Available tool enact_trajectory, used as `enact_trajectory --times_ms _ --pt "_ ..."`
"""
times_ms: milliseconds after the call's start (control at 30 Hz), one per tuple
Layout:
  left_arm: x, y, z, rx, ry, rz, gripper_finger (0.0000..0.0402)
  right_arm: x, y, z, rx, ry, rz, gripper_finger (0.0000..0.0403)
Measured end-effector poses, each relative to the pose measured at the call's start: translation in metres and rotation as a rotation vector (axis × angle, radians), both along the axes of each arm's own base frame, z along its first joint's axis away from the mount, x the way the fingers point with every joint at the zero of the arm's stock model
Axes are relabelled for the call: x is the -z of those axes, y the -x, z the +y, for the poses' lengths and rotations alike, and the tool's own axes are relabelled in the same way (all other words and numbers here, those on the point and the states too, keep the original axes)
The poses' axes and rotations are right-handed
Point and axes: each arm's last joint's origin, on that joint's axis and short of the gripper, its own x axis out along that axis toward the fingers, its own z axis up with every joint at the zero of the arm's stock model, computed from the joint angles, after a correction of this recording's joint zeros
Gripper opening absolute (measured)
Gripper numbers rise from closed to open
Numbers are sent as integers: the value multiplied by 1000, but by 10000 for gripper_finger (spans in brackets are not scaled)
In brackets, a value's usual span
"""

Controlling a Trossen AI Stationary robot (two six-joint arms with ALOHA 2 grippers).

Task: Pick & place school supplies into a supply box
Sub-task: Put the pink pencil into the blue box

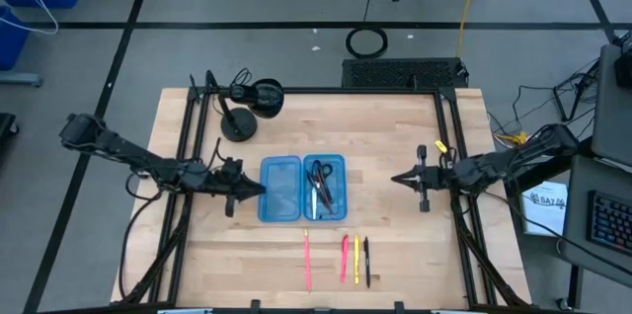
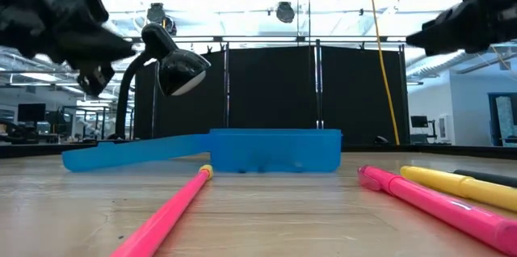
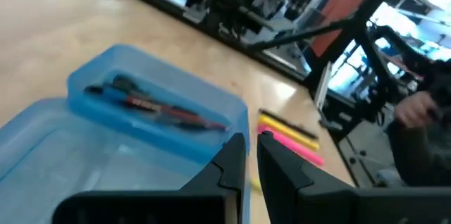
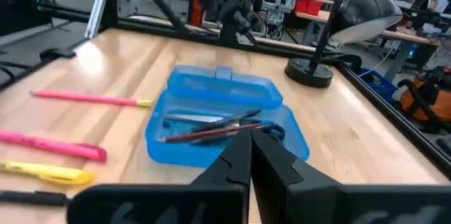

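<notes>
The supply box (image 1: 302, 189) lies open at mid-table, a translucent blue case of two halves. Its right half (image 4: 225, 129) holds scissors and a few pens (image 1: 324, 186); its left half (image 1: 280, 191) is bare. On the table near the front edge lie a pink pencil (image 1: 307, 260), a pink marker (image 1: 345, 258), a yellow marker (image 1: 356, 260) and a black pen (image 1: 366, 261). My left gripper (image 1: 261, 189) hangs shut above the box's left edge, touching nothing. My right gripper (image 1: 396, 180) hangs shut in the air to the right of the box.
A black desk lamp (image 1: 242, 109) stands behind the box at the far left. Black frame rails (image 1: 185, 156) run along both sides of the table. Bare wood (image 1: 395, 245) lies between the box and the right rail.
</notes>
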Motion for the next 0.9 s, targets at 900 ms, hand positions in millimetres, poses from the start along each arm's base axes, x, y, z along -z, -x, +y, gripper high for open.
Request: enact_trajectory --times_ms 900 --pt "-120 -162 -173 -455 88 674 3 18 1 0 -8 45 -42 0"
